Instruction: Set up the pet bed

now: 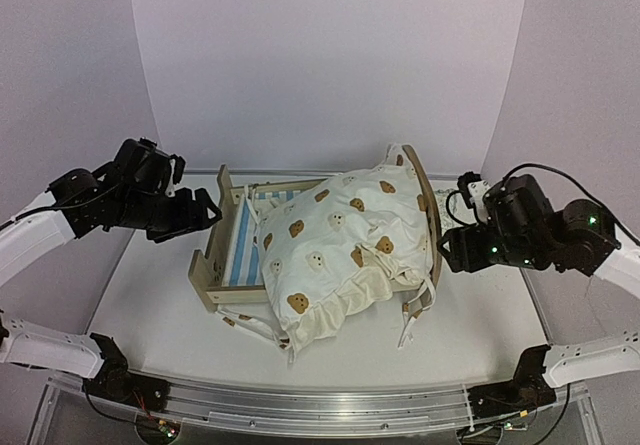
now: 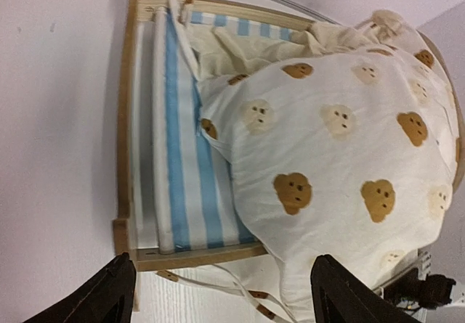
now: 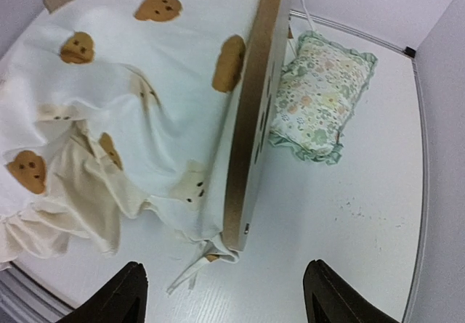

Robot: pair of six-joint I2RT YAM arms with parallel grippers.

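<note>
Both arms hang at either end of the bed (image 1: 235, 293), and both hands are empty. The left hand (image 2: 229, 297) has its fingers spread wide, with the footboard end just ahead of them. The right hand (image 3: 229, 297) is less wide open and holds nothing, and the headboard (image 3: 251, 120) stands edge-on straight ahead of it.

The quilt (image 1: 340, 245) is bunched over the headboard end and spills off the side nearer the arms, so the striped mattress (image 2: 182, 156) shows only at the end closest to the left hand. The little pillow (image 3: 316, 98) lies on the table (image 1: 150, 315) outside the bed, ahead and to the right of the right hand, close against the back of the headboard.

To my eye the bedding needs sorting first. I'd pinch the quilt by a loose edge rather than the thick middle and lift it clear, so the light frame doesn't drag. Then the pillow can go in against the headboard.
</note>
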